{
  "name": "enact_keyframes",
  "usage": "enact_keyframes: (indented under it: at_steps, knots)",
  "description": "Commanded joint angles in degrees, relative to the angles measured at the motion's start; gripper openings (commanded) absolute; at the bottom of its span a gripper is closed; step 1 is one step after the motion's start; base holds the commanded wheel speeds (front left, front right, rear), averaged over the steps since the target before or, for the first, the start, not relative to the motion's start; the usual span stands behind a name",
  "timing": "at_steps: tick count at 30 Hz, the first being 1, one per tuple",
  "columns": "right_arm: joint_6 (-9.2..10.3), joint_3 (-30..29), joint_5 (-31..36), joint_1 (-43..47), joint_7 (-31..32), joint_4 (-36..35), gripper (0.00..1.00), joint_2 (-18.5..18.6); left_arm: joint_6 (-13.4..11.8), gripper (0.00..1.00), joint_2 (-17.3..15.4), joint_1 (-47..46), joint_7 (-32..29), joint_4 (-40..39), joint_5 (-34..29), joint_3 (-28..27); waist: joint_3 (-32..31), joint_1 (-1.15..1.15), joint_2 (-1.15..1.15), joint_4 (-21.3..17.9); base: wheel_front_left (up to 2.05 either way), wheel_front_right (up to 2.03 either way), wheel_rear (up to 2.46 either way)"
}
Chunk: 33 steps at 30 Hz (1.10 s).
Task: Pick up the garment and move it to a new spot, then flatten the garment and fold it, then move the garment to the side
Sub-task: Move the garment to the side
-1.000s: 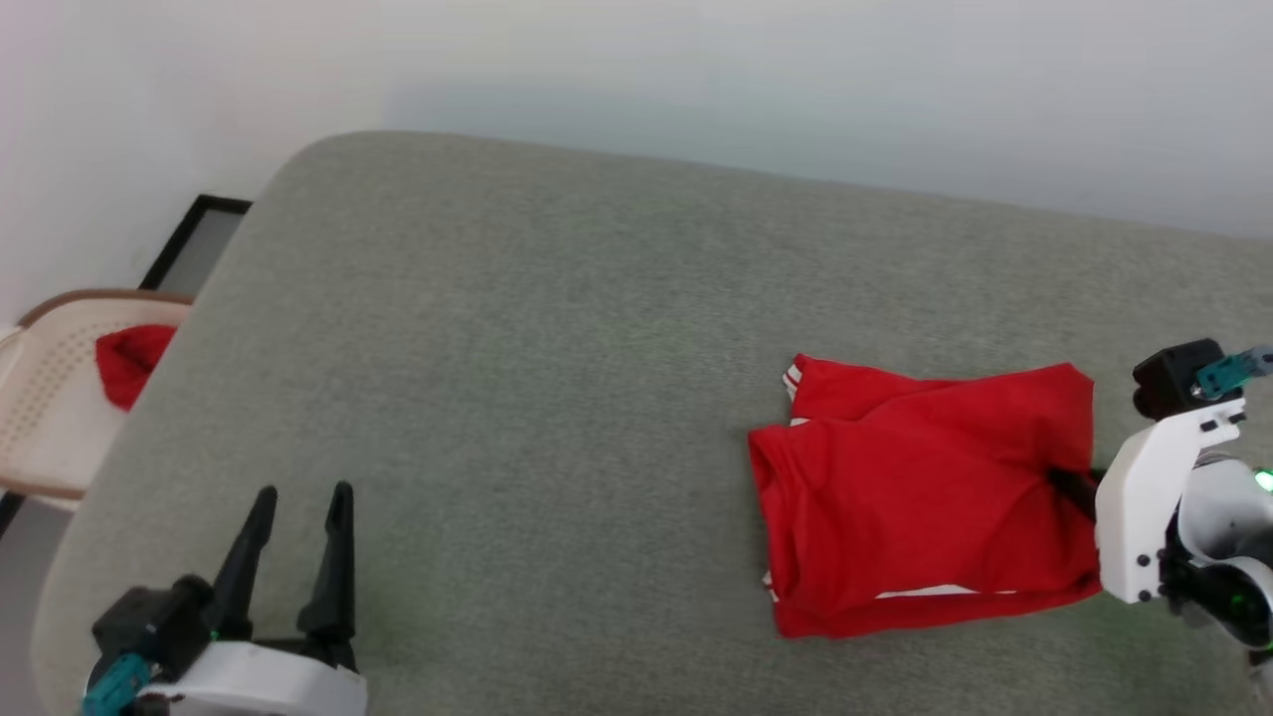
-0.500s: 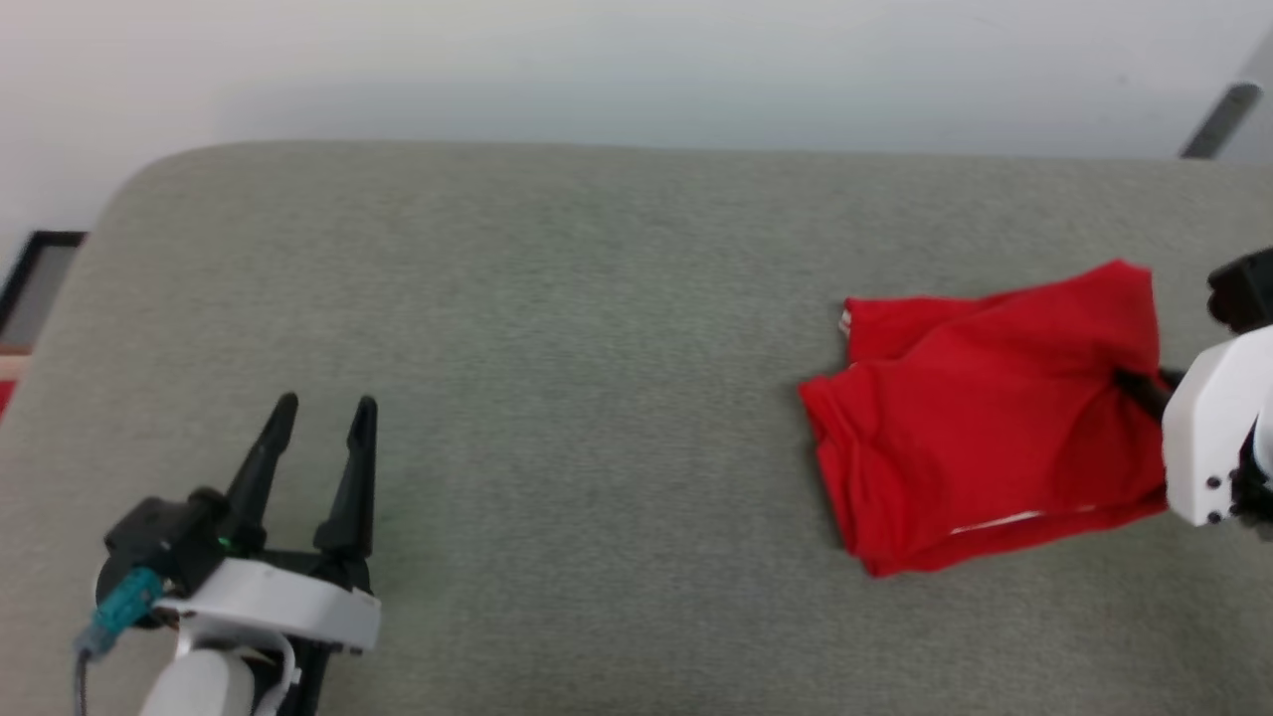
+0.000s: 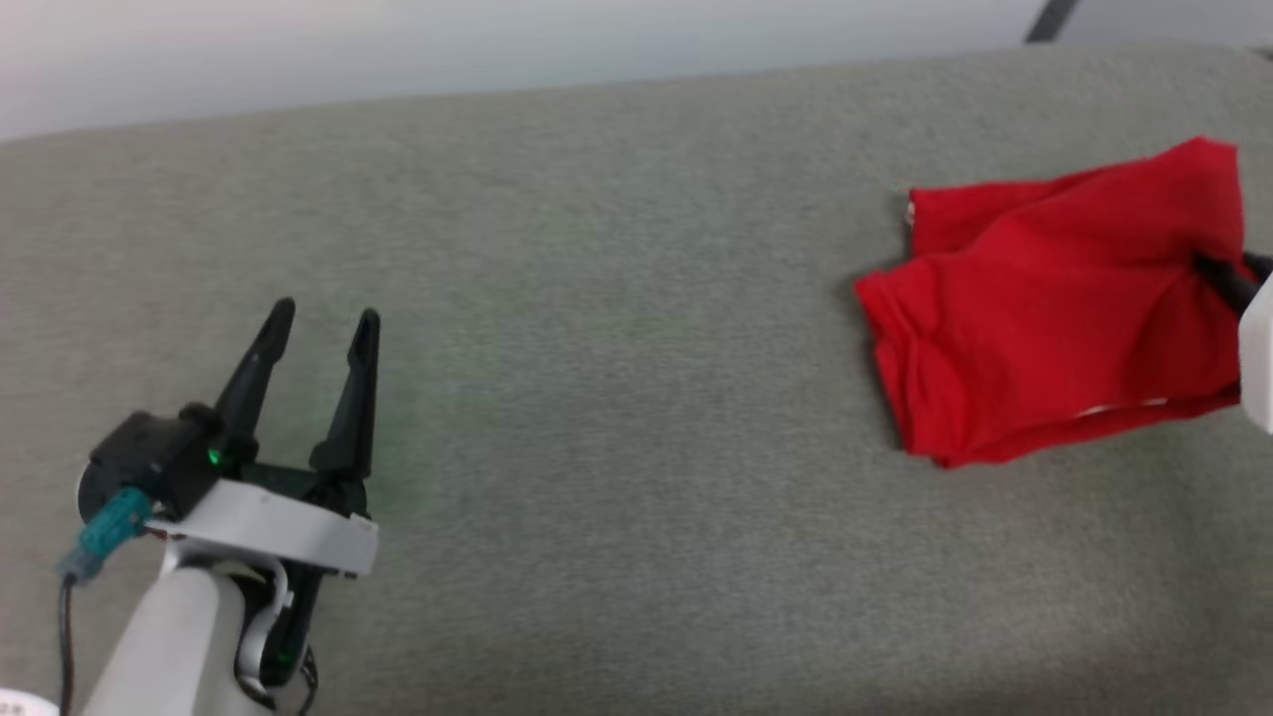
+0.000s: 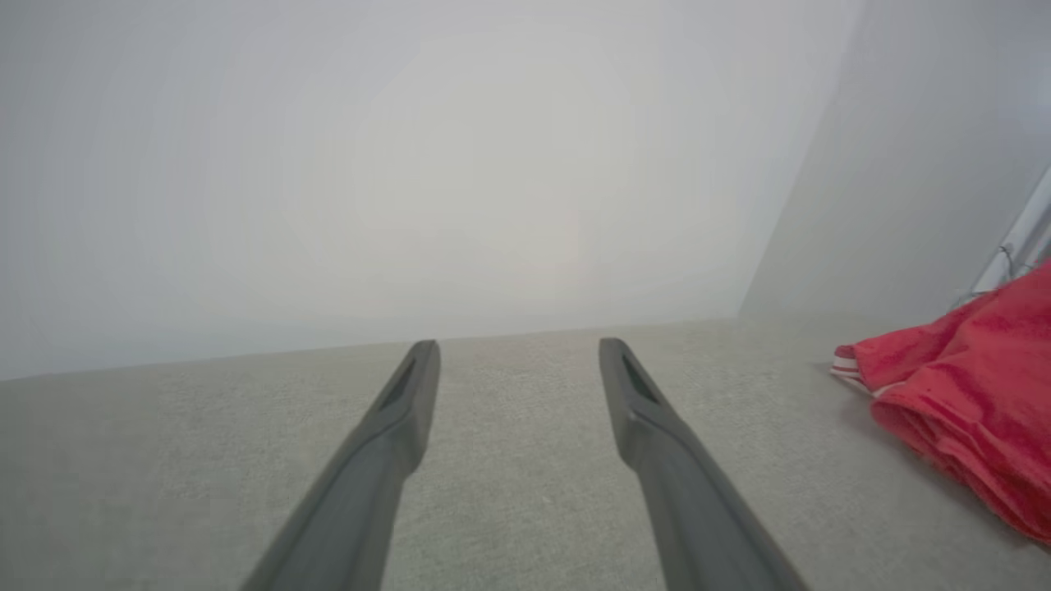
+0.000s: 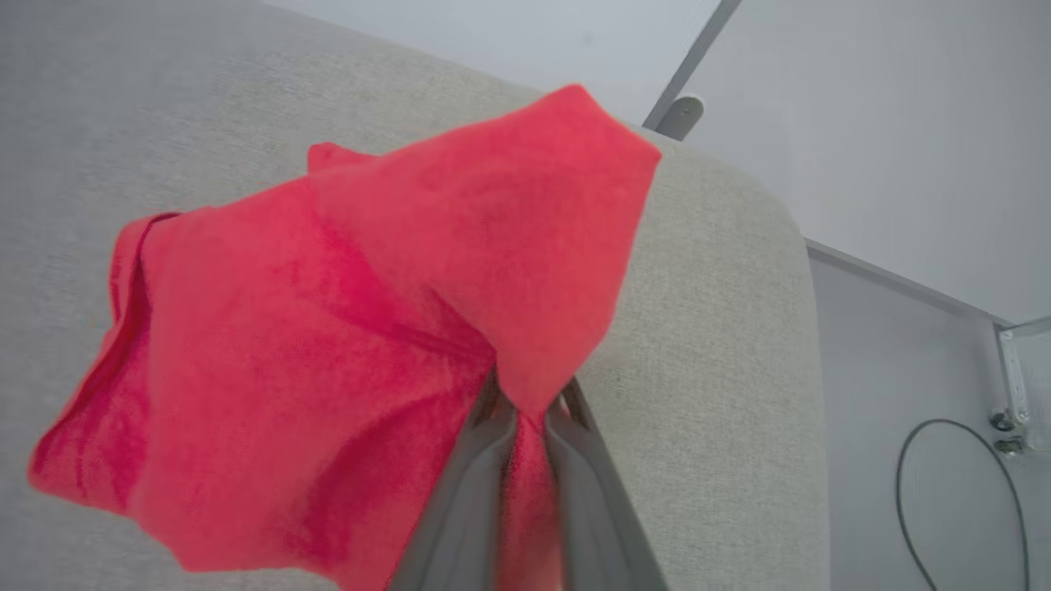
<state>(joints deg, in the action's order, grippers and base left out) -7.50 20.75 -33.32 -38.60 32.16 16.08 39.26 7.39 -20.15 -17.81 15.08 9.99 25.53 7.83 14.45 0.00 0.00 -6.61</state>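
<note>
The garment is a folded red shirt lying at the right end of the grey cushioned surface; a striped trim edge shows at its far left corner. My right gripper is shut on the garment's right edge, and one red corner drapes over the fingers. In the head view just a dark finger of it pokes into the cloth at the frame's right edge. My left gripper hovers open and empty over the surface's left part, far from the garment.
The cushioned surface ends in a rounded edge just right of the garment. Beyond it lies pale floor with a black cable. A plain wall runs behind the surface.
The head camera has swung right and down, so the basket and the surface's left end have left the frame. The right gripper keeps its grip on the garment; the left gripper stays open.
</note>
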Motion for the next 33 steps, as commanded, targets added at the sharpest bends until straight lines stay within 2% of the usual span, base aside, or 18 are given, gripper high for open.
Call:
enact_keyframes:
  at_steps: [1,12,14,18,27,33]
  knots:
    - [0.03,0.63,0.46,-1.12,-1.05,0.49,0.0,0.58,0.11,1.0,-0.33,-1.15,0.03,-0.11,-0.2,0.27,3.75,0.0,0.0,-4.14,0.0,0.0,0.0]
    - [0.04,7.97,2.93,-8.56,-10.38,7.62,0.0,5.35,0.11,1.0,-3.34,-6.71,-0.11,0.41,0.25,2.91,8.81,0.0,0.0,-9.81,0.0,0.0,0.0]
    - [0.04,11.09,4.95,-11.97,-15.25,11.63,0.0,7.15,0.11,1.0,-4.36,-8.34,-0.39,0.23,0.32,3.58,10.98,0.0,0.0,-11.16,0.0,0.0,0.0]
    - [0.05,14.06,7.98,-15.54,-19.83,16.3,0.0,8.63,0.1,1.0,-5.09,-9.67,-0.85,-0.28,0.26,4.08,13.2,0.0,0.0,-12.08,0.0,0.0,0.0]
    - [0.05,17.29,14.99,-21.34,-25.44,25.4,0.0,9.0,-0.13,1.0,-6.33,-11.08,-1.69,-1.4,0.12,4.41,16.44,0.0,0.0,-13.29,0.0,0.0,0.0]
    - [0.05,16.08,21.11,-24.41,-29.02,31.72,0.0,8.26,-0.11,1.0,-6.85,-12.3,-2.38,-1.91,0.39,4.93,18.37,0.0,0.0,-13.12,0.0,0.0,0.0]
